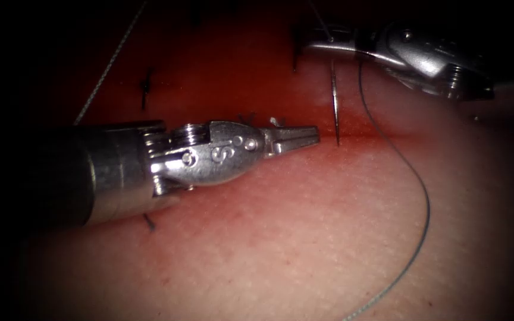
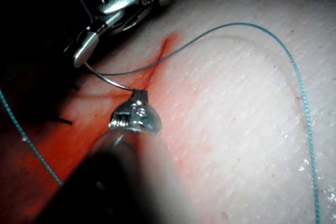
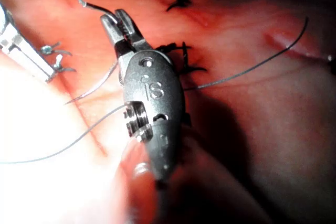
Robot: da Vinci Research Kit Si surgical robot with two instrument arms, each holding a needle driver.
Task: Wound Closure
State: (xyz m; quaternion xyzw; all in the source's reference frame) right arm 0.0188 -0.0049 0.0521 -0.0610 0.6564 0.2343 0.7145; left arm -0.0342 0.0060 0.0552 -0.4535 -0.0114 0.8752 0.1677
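Thin curved needle (image 1: 335, 110), tip free above tissue (image 1: 304, 238)

needle (image 1: 335, 107) tip visible outside the cut (image 1: 352, 138), thread (image 1: 414, 178) cut off at bottom edge

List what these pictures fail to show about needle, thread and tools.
- Curved steel needle: in the endoscope view its lower end hangs free in front of the dark red cut in the pale tissue; depth unreadable.
- Thin blue-green thread: runs off that view's bottom edge; end unseen.
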